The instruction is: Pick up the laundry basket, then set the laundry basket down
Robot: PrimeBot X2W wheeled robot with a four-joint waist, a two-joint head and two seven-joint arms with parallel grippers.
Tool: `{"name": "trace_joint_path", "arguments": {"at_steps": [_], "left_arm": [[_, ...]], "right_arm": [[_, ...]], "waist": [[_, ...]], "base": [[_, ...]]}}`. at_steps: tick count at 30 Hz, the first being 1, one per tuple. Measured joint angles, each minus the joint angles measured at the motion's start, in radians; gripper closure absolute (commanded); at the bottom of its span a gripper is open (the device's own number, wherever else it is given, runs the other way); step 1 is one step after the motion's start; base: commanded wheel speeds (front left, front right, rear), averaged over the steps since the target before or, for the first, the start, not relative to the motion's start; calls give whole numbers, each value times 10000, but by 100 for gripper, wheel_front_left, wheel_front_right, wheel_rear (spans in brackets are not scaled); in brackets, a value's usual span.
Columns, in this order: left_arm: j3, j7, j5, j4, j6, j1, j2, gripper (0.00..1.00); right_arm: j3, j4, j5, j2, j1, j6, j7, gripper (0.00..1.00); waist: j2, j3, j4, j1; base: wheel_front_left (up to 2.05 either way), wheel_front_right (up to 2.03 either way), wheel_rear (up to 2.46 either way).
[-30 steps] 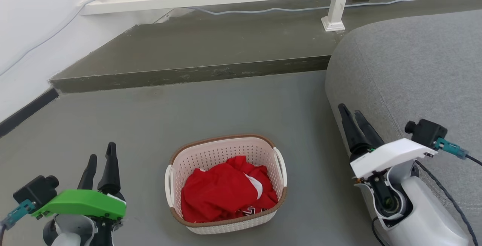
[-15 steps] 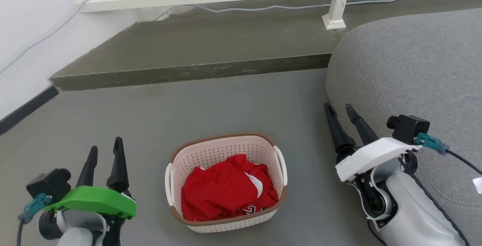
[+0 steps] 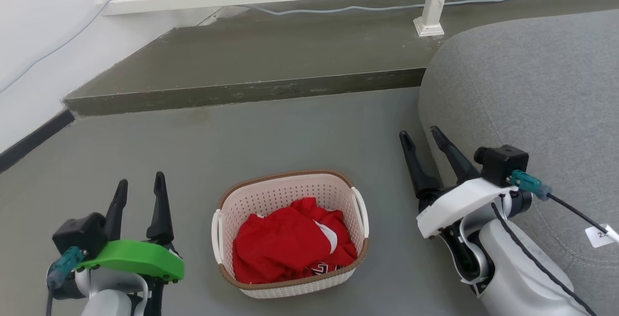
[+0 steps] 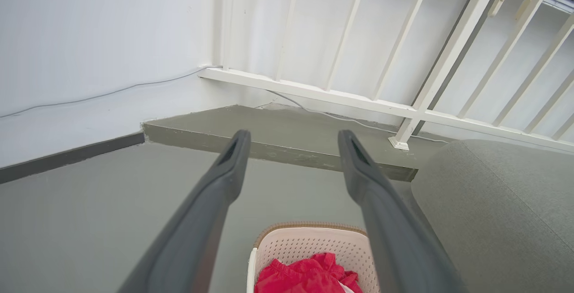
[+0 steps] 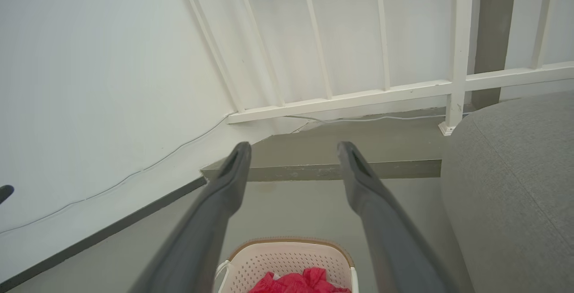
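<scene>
Here, the cream-white perforated plastic laundry basket (image 3: 285, 194) with a brown rim holds crumpled red cloth (image 3: 285, 246), flanked by the left gripper (image 3: 140, 180) and right gripper (image 3: 419, 133), both clear of it with fingers spread.

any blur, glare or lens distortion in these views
Head view: sharp, even soft light, faint shadow beside the laundry basket. Left wrist view: wide angle splays the railing; left gripper's fingers soft near the lens. Right wrist view: same softness on right gripper's fingers, wall bright, no glare.
</scene>
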Motion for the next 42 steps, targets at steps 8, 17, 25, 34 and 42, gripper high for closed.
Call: {"name": "trace_joint_path", "arguments": {"at_steps": [8,17,25,34,42], "left_arm": [[-102,-201,637,6,77,-100,-23,0],[-38,-203,646,121,75,-105,-96,0],[21,-203,665,270,23,-109,-136,0],[73,-203,665,245,-29,-125,-146,0],[150,-203,665,188,-167,-300,-140,0]], "right_arm": [[209,58,-713,-10,-138,-52,-207,0],[100,119,-721,50,-150,-48,-209,0],[-6,242,-721,142,-146,-36,-221,0],[-48,288,-838,178,-146,-33,-221,0],[-146,334,-895,238,-166,-40,-221,0]], "waist": [[0,-1,2,0],[0,-9,5,0],[0,24,2,0],[0,410,-68,0],[0,1034,-126,0]], "base": [[0,0,0],[0,0,0],[0,0,0],[0,0,0],[0,0,0]]}}
